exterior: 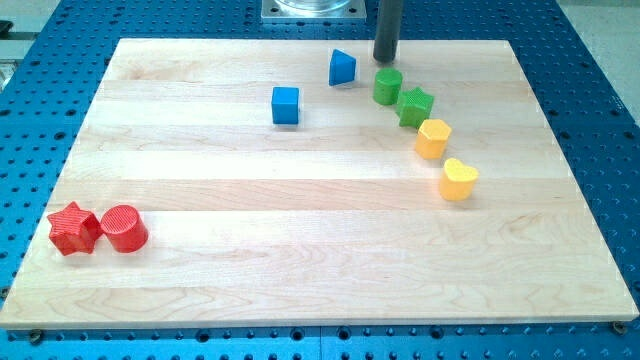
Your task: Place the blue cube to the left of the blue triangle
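Observation:
The blue cube (285,105) sits on the wooden board (300,240) in its upper middle part. The blue triangle (342,67) lies up and to the right of the cube, with a gap between them. My tip (385,59) is down on the board near the view's top, to the right of the blue triangle and just above the green cylinder (388,86). It touches no block.
A green star (415,106), a yellow hexagon-like block (433,138) and a yellow heart (459,179) run in an arc down the right from the green cylinder. A red star (74,228) and a red cylinder (124,228) sit at the lower left.

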{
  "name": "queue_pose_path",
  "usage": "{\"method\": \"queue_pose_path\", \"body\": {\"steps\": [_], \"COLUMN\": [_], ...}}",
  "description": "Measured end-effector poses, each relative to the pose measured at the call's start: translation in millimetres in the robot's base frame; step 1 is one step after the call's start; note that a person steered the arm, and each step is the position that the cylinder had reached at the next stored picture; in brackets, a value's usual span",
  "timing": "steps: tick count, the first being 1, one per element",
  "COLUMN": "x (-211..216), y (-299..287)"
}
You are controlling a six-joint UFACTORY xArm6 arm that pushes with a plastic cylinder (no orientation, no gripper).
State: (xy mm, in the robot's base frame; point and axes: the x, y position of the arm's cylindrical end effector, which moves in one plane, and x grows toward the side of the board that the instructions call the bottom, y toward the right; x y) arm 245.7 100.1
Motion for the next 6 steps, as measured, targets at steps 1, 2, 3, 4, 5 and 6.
{"method": "queue_pose_path", "body": {"steps": [1, 2, 3, 4, 5, 6], "x": [44, 98, 125, 125, 125, 93], "y": [-69, -101, -101, -108, -146, -169]}}
